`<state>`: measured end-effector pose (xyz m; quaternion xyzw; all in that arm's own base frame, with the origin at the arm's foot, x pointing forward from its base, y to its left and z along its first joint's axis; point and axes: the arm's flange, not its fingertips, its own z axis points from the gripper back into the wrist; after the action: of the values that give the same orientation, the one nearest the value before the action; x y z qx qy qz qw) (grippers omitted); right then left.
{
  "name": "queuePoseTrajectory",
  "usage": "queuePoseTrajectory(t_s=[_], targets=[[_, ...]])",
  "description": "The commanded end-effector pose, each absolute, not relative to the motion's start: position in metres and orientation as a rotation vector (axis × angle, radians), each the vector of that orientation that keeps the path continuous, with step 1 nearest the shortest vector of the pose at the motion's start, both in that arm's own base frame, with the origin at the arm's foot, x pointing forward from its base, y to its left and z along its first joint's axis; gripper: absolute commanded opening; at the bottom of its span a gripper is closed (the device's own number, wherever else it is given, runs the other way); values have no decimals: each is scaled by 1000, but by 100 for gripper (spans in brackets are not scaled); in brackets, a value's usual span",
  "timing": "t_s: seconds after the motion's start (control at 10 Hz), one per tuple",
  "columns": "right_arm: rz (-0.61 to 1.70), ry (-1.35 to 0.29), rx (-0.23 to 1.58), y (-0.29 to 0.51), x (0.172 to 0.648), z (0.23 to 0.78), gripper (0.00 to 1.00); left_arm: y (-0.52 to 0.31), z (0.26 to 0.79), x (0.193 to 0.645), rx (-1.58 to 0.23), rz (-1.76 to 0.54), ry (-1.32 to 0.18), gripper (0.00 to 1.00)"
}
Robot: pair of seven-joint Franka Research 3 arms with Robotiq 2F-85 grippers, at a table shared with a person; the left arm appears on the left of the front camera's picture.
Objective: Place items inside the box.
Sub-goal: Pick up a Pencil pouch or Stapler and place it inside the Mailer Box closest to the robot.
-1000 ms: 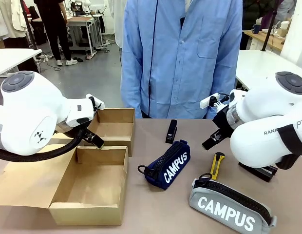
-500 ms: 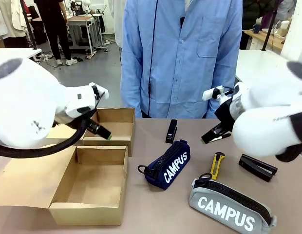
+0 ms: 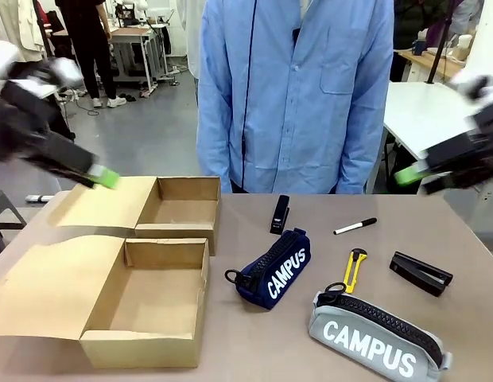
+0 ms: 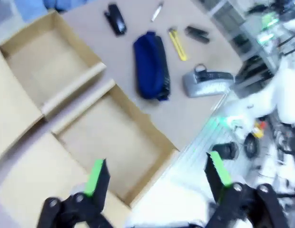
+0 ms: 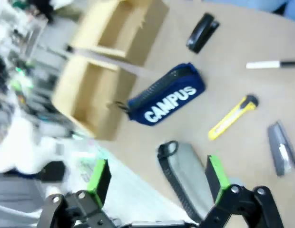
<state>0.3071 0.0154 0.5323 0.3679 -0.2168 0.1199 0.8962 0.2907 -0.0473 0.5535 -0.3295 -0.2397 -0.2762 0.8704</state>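
1. Motion-blurred left gripper (image 4: 157, 168): fingers spread, empty.
2. Blurred right gripper (image 5: 158, 170): likewise released.
3. The navy fabric "CAMPUS" pouch (image 3: 272, 268), grey zip pouch (image 3: 374, 338) and slim yellow utility knife (image 3: 355, 269) lie outside the open brown cardboard box (image 3: 143, 346).

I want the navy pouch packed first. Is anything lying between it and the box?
Nothing visible. The navy pouch lies just right of the box, with only bare table between them. The box's top is open, and one stapler sits beyond the pouch, off that path.
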Motion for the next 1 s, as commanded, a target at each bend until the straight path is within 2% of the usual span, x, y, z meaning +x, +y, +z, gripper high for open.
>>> queuePoseTrajectory(t_s=[0.0, 0.2, 0.4, 0.5, 0.6, 0.9], targets=[[-9, -532, 992, -88, 281, 490, 100, 61, 529, 309, -942, -358, -471, 100], [-291, -630, 1216, -174, 257, 442, 100, 148, 468, 328, -1308, -5, -488, 100], [-484, -659, 1330, -222, 243, 400, 100, 163, 413, 325, -1481, 204, -502, 100], [-589, -666, 1325, -231, 239, 383, 100, 146, 398, 321, -1489, 265, -565, 100], [-465, -623, 1255, -243, 233, 426, 100, 187, 422, 297, -1326, 77, -481, 100], [-465, -623, 1255, -243, 233, 426, 100, 187, 422, 297, -1326, 77, -481, 100]])
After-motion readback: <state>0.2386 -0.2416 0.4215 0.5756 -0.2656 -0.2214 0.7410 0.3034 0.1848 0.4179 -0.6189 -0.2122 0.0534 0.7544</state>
